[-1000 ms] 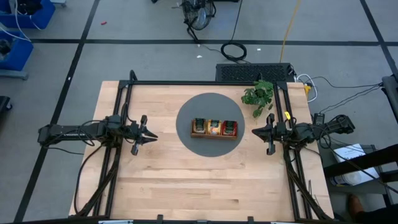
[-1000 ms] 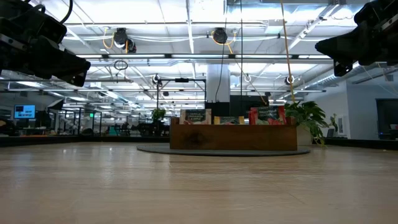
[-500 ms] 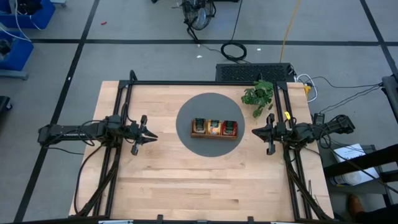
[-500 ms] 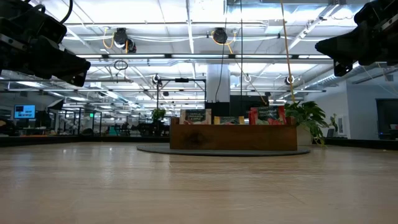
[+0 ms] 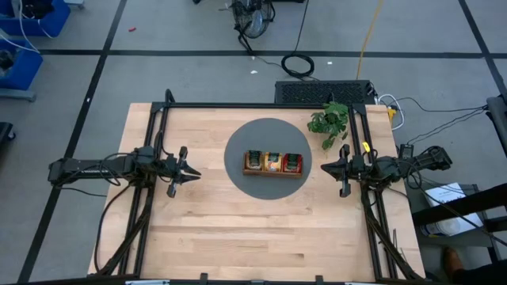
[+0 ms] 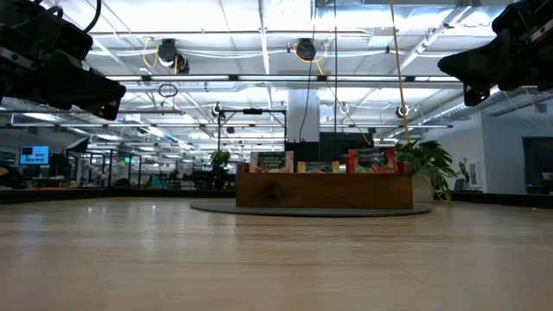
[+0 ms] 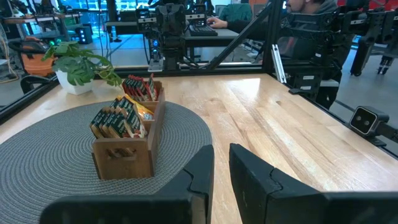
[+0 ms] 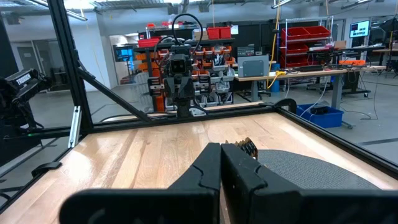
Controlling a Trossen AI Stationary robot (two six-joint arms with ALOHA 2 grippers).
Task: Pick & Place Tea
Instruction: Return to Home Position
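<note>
The tea sachets (image 5: 273, 162) stand upright in the three compartments of a brown wooden tray (image 5: 273, 172): dark-green-topped ones on the left, orange-yellow in the middle, red on the right. The tray rests on a round grey mat (image 5: 238, 180) at the table's middle. In the left wrist view the tea (image 7: 115, 121) sticks out of the tray (image 7: 124, 162). My left gripper (image 5: 197, 173) hovers left of the mat, its fingers (image 7: 202, 171) a narrow gap apart with nothing between them. My right gripper (image 5: 323, 169) hovers right of the mat, shut and empty (image 8: 221, 155).
A small potted plant (image 5: 329, 120) stands at the far right, beside the mat. Black frame rails (image 5: 238, 105) run along the table's far, left and right sides. Bare wood lies near the front edge (image 5: 261, 245). A person (image 7: 298, 12) sits beyond the table.
</note>
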